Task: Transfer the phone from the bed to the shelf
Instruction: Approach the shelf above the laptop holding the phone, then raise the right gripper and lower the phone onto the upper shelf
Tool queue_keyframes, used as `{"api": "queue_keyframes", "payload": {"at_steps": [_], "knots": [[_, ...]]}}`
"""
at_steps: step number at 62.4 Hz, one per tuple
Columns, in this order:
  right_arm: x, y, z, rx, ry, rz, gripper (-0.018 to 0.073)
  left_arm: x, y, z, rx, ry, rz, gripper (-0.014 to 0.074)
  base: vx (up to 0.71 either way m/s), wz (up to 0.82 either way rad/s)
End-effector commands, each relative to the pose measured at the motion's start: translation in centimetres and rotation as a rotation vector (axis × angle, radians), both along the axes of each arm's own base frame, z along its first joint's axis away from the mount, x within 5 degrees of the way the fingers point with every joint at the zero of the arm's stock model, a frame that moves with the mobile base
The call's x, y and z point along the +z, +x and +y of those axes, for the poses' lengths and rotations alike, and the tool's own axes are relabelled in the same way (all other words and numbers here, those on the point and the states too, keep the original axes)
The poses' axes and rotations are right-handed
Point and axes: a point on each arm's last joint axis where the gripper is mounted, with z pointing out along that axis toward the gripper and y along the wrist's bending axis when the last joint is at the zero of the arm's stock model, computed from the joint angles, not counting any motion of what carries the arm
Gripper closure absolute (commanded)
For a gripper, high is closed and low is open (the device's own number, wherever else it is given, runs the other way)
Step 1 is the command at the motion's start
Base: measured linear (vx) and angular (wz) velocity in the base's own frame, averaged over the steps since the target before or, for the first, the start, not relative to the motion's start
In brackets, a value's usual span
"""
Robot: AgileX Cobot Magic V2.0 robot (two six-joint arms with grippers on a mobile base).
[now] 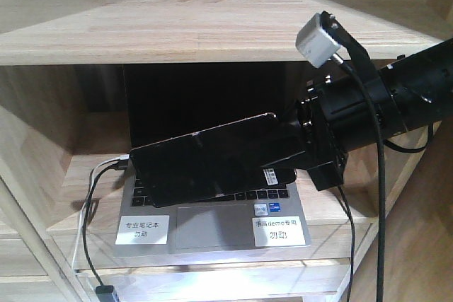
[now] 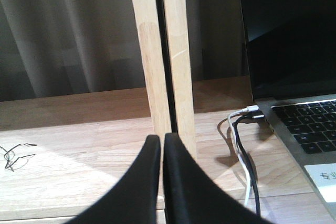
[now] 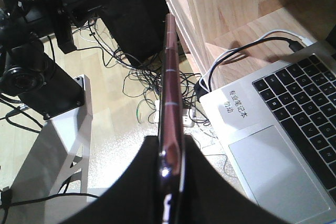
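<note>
The phone, a flat black glossy slab with a pinkish-gold edge, hangs tilted in front of the grey laptop, outside an open compartment of the light wood shelf. My right gripper is shut on its right end. In the right wrist view the phone shows edge-on, clamped between the black fingers of the right gripper. My left gripper is shut on nothing, in front of a shelf upright. The bed is out of view.
The open laptop fills most of the compartment, with white labels on its palm rest. White and black cables run from its left side. Below the shelf edge lie tangled floor cables and a white metal stand.
</note>
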Motion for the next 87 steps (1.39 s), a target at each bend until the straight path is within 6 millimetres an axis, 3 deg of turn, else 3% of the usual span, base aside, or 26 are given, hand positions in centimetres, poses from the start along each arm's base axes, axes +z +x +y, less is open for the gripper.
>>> {"api": "queue_keyframes", "payload": {"at_steps": [1, 8, 33, 49, 67, 87], "knots": [[2.9, -1.3, 0.1, 0.042, 0.11, -0.028, 0.0561, 1.5, -0.1, 0.0, -0.002, -0.011, -0.108, 0.0595, 0.0, 0.0], [4.4, -1.8, 0.1, 0.048, 0.142, -0.071, 0.0561, 1.5, -0.1, 0.0, -0.002, -0.011, -0.108, 0.0595, 0.0, 0.0], [12.9, -3.8, -0.4, 0.009, 0.258, -0.27, 0.0561, 1.5, -0.1, 0.0, -0.002, -0.011, -0.108, 0.0595, 0.0, 0.0], [17.1, -3.2, -0.6, -0.111, 0.348, -0.408, 0.0561, 1.5, -0.1, 0.0, -0.002, -0.011, -0.108, 0.0595, 0.0, 0.0], [18.8, -0.2, 1.0, -0.105, 0.465, -0.407, 0.0561, 1.5, -0.1, 0.0, -0.002, -0.011, -0.108, 0.0595, 0.0, 0.0], [17.6, 4.1, 7.8, -0.117, 0.501, -0.407, 0.0561, 1.5, -0.1, 0.0, -0.002, -0.011, -0.108, 0.0595, 0.0, 0.0]]}}
